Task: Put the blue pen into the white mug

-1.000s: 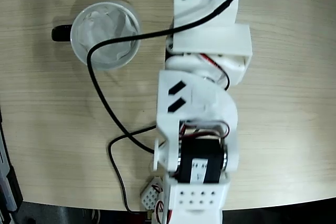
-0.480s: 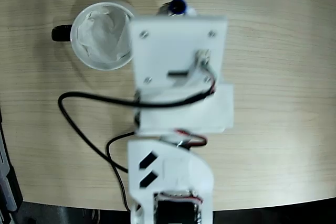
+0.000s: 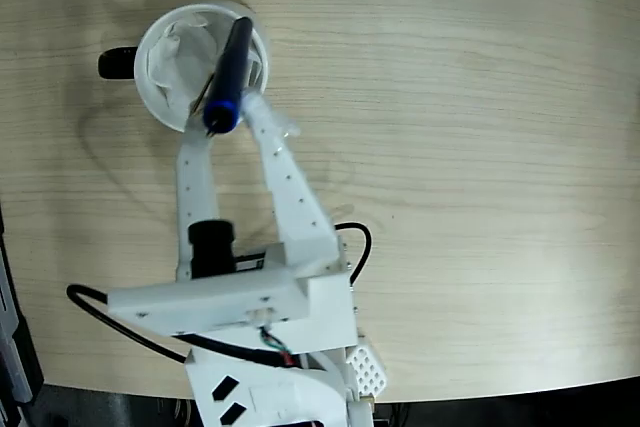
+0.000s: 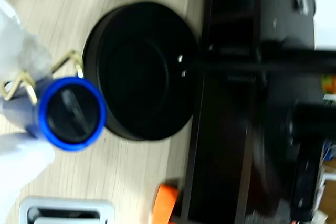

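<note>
Pale wood table [image 3: 480, 147] fills the fixed view, and up in the upper left the white gripper [image 3: 228, 119] has its fingers closed on the blue pen [image 3: 228, 77], which is angled over the rim of the white mug [image 3: 165, 57], tip above the paper inside.

The table [image 3: 480, 147] is pale wood with fine straight grain. The mug [image 3: 152, 77] at ten o'clock in the fixed view is white, its handle [image 3: 117, 63] black, its paper lining [image 3: 185, 57] white. The pen [image 3: 228, 75] is deep blue and glossy, with a brassy-looking wire clip [image 4: 21, 85] in the wrist view. The arm [image 3: 280, 297] and gripper [image 3: 222, 132] are white, the cable [image 3: 110, 322] black. A black round disc [image 4: 139, 77] fills the wrist view's centre; something orange [image 4: 165, 205] shows at six o'clock.
</note>
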